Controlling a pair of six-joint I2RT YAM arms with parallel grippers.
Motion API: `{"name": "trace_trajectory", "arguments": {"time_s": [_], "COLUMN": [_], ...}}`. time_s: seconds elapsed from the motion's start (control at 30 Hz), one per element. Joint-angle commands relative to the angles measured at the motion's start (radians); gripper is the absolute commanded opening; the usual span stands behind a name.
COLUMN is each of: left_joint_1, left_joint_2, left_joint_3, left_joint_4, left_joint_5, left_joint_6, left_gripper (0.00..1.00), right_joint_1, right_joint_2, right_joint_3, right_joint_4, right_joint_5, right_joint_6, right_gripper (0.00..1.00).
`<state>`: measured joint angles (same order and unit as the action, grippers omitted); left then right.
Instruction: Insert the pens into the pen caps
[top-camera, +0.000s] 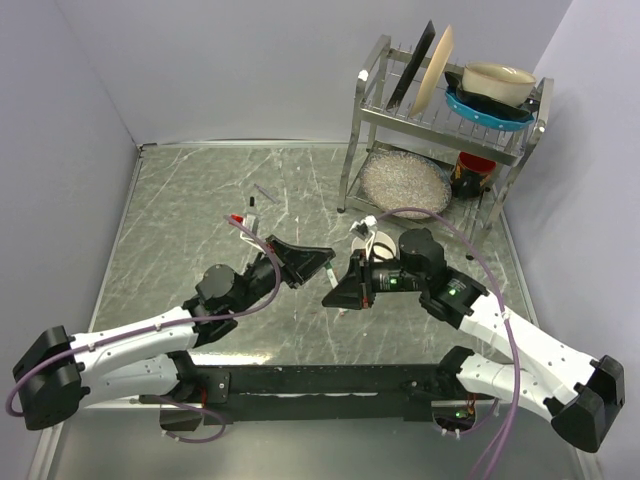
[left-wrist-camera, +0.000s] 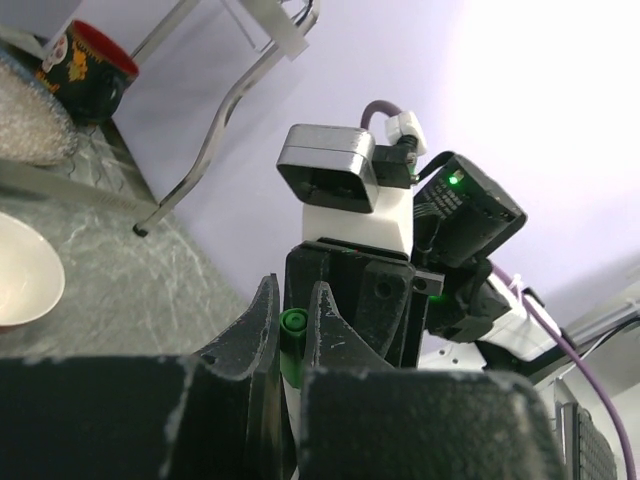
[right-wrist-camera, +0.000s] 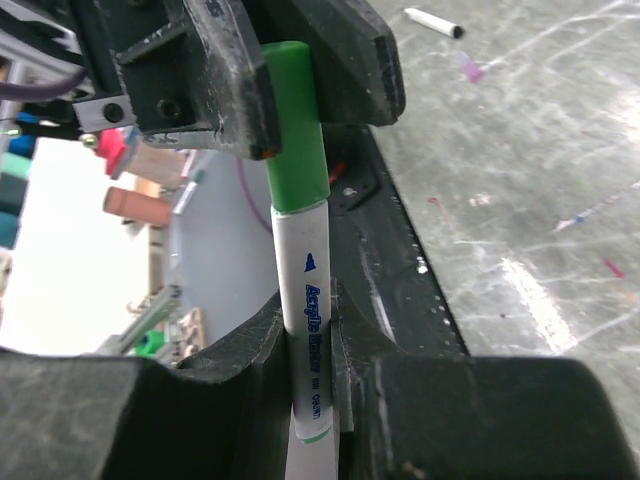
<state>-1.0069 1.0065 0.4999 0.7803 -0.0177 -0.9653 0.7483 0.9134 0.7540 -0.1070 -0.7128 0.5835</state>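
Right gripper (right-wrist-camera: 310, 345) sat closest, its black fingers (right-wrist-camera: 225, 355) pinched tight on the lower barrel of a white-barrelled marker pen with blue lettering (right-wrist-camera: 306, 300). The pen's upper end wore a green tube-shaped plastic cap (right-wrist-camera: 296, 150), rim butted against the white barrel, no gap I could see. Left gripper (right-wrist-camera: 285, 75) came in from the opposite side, clamped shut against that cap near its closed end. In the left wrist view the cap showed end-on as a green disc between the left arm's fingertips. The two arms met above the middle of the grey-green marbled table (top-camera: 190, 190), pen held off the surface.

Loose on the table beyond: a white pen with a black end (right-wrist-camera: 432, 20) and a small pinkish piece (right-wrist-camera: 468, 68) near it — too small to identify. A small white bowl (top-camera: 378, 240) stood just behind the right wrist. A chrome wire dish rack (top-camera: 440, 110) holding plates and bowls stood far right, with a red-rimmed dark mug (top-camera: 470, 172) under its upper shelf.
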Motion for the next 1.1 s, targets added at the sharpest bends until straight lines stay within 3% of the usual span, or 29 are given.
{"name": "trace_trajectory", "arguments": {"time_s": [0.0,0.1,0.33,0.53,0.83,1.07], "left_joint_1": [-0.168,-0.176,-0.194,-0.216,-0.262,-0.302], "left_joint_2": [0.073,0.086,0.067,0.050,0.063,0.116], "left_joint_3": [-0.078,-0.109,-0.118,-0.098,0.000,0.020], "left_joint_4": [-0.224,-0.109,-0.119,-0.223,-0.473,-0.472], "left_joint_5": [0.441,0.469,0.483,0.455,0.371,0.364], "left_joint_6": [-0.039,-0.081,-0.105,-0.085,-0.009,0.008], "left_gripper": [0.01,0.01,0.01,0.01,0.01,0.01], "right_joint_1": [-0.099,-0.125,-0.161,-0.171,-0.171,-0.175], "right_joint_2": [0.008,0.022,0.051,0.082,0.123,0.134], "right_joint_3": [0.108,0.117,0.140,0.154,0.264,0.335], "right_joint_4": [0.564,0.578,0.598,0.612,0.409,0.329], "right_joint_5": [0.210,0.185,0.138,0.124,0.210,0.214], "right_joint_6": [0.085,0.098,0.082,0.089,-0.033,-0.079], "right_gripper": [0.00,0.00,0.00,0.00,0.00,0.00]}}
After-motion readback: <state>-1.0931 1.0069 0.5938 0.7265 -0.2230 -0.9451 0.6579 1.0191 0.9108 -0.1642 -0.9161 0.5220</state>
